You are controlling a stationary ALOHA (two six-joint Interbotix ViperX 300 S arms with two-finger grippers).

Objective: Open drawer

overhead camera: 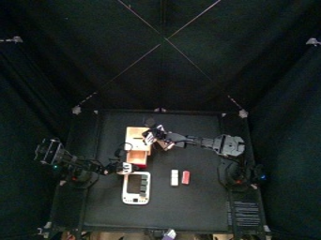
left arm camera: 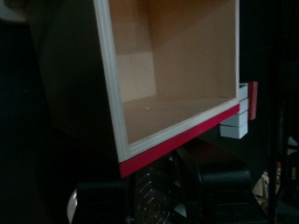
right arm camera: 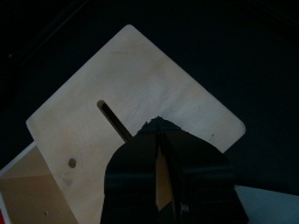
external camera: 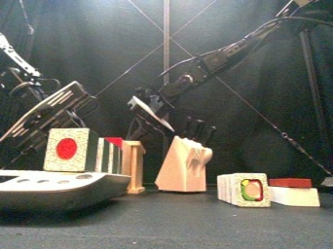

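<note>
- From above, one drawer (overhead camera: 135, 142) sits on the table's (overhead camera: 201, 127) left half, with two arms meeting over it; the right gripper (overhead camera: 160, 133) reaches across to its far right corner.
- Only the left wrist view shows the drawer's (left arm camera: 176, 66) hollow, pale wood inside and red lower edge; the left gripper is partly open.
- Only the right wrist view shows the right gripper (right arm camera: 162, 162) nearly closed against a slotted wooden panel (right arm camera: 128, 114).
- The front view alone shows one red-dotted block (external camera: 68, 149).
</note>
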